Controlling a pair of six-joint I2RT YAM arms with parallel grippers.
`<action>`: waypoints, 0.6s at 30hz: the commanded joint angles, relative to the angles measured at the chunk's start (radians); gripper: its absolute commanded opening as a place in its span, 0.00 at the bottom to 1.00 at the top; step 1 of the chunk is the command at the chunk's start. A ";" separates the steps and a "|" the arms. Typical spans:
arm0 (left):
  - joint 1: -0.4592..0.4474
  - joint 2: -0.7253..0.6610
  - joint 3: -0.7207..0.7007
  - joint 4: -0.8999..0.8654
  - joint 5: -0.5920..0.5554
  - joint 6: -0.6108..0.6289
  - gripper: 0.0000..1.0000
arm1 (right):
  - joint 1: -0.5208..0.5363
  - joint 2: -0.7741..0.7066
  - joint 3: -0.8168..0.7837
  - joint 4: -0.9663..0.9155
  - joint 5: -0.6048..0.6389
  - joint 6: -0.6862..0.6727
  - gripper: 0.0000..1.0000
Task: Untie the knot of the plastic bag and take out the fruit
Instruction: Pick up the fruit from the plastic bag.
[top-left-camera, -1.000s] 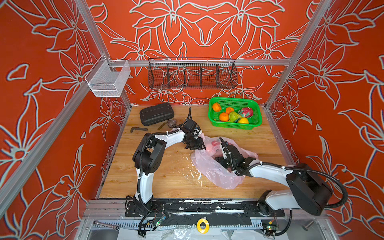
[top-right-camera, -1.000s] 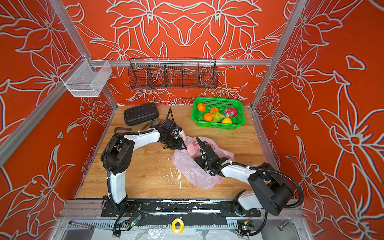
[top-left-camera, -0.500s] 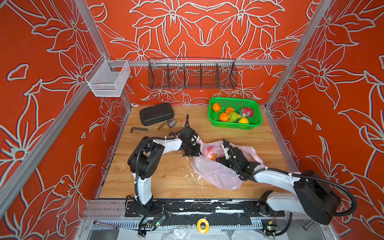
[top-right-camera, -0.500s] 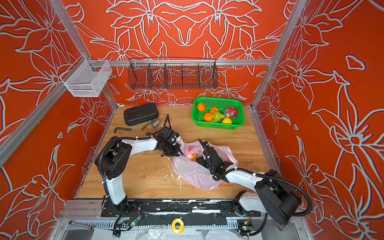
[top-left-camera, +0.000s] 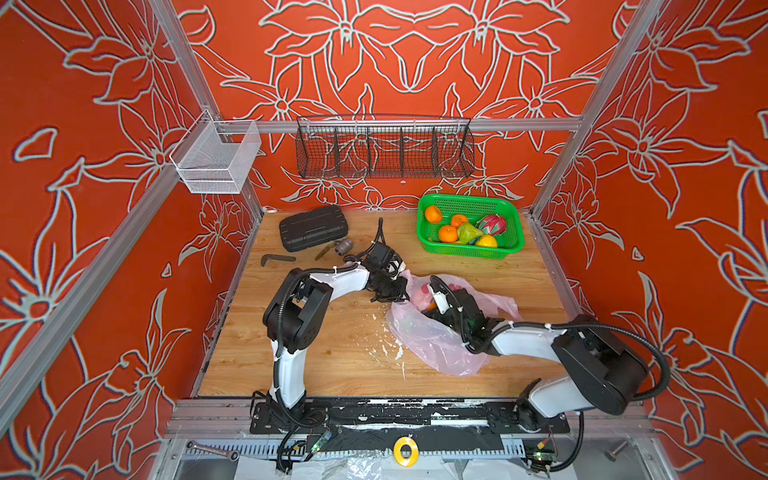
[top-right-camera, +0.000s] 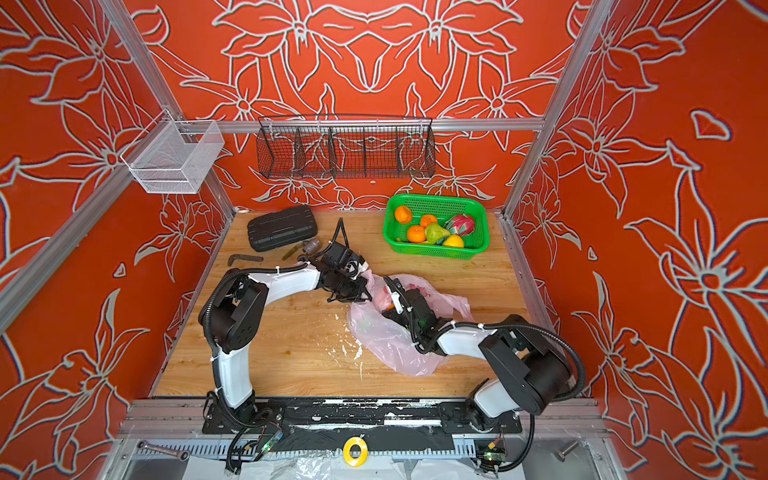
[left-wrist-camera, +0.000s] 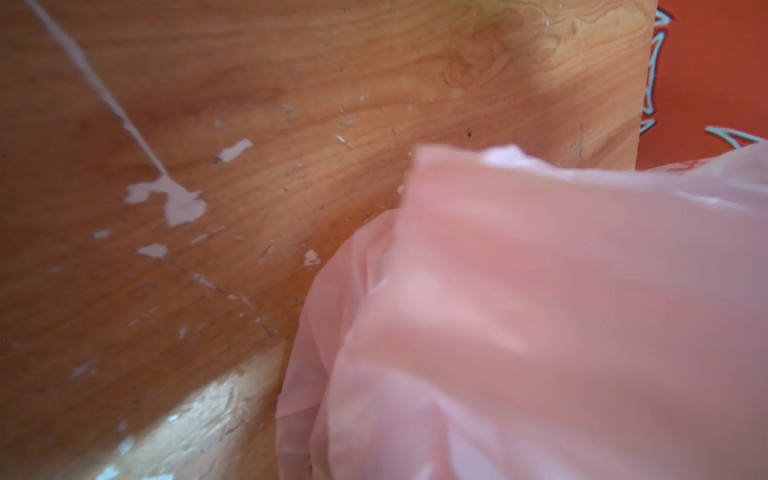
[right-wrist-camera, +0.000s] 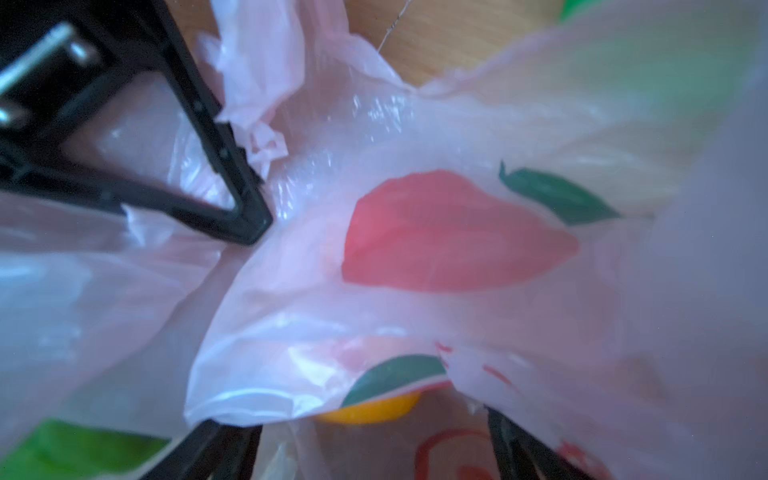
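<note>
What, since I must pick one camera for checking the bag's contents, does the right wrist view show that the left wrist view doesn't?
Only the right wrist view: a yellow-orange fruit peeking from under the film, and printed red and green marks on the plastic bag. Only the left wrist view: white chipped patches on a broad stretch of table, plus a strip of red wall. Both: the plastic bag, close up and blurred.

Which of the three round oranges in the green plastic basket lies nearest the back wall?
The orange alone in the basket's back corner; the other two sit beside the green pear.
</note>
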 joint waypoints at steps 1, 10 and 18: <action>-0.007 0.035 0.038 -0.068 0.054 0.017 0.04 | 0.005 0.055 0.044 0.170 0.065 -0.043 0.89; -0.015 0.136 0.180 -0.189 0.166 0.075 0.04 | 0.002 0.276 0.115 0.376 -0.001 -0.067 0.72; 0.042 0.121 0.212 -0.221 0.071 -0.032 0.05 | -0.002 0.181 0.108 0.169 0.031 0.031 0.50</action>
